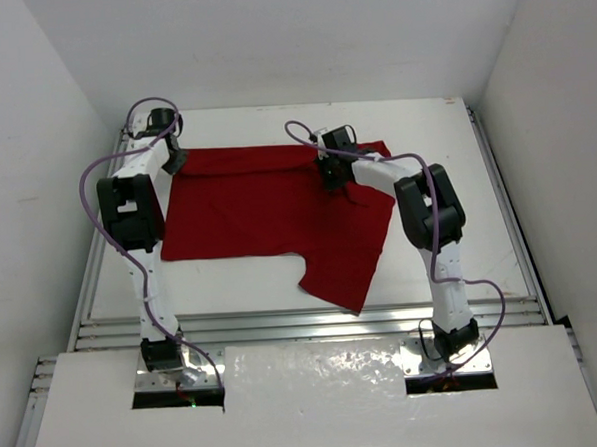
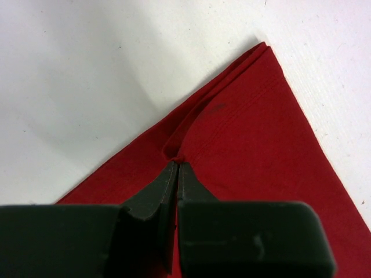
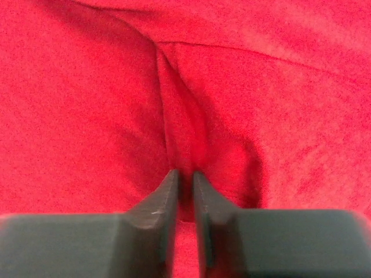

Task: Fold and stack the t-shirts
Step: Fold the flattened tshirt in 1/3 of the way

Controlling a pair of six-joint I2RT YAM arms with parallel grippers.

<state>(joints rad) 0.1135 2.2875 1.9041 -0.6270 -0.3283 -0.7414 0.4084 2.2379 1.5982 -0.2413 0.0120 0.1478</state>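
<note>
a: where is your t-shirt [image 1: 268, 210]?
b: it's spread across the far half of the white worktop [image 1: 424, 137]. one flap runs toward the near edge, and you can't tell from above whether it hangs over.
a: and your left gripper [image 2: 177, 169]?
b: it's pressed together on a raised fold along the t-shirt's edge, near the far left corner. from above, the arm hides its tips.
a: the right gripper [image 3: 185, 176]?
b: it's nipping a narrow ridge of cloth, fingers almost touching. its camera shows you only red fabric. the top view puts it by the far edge, right of middle.
</note>
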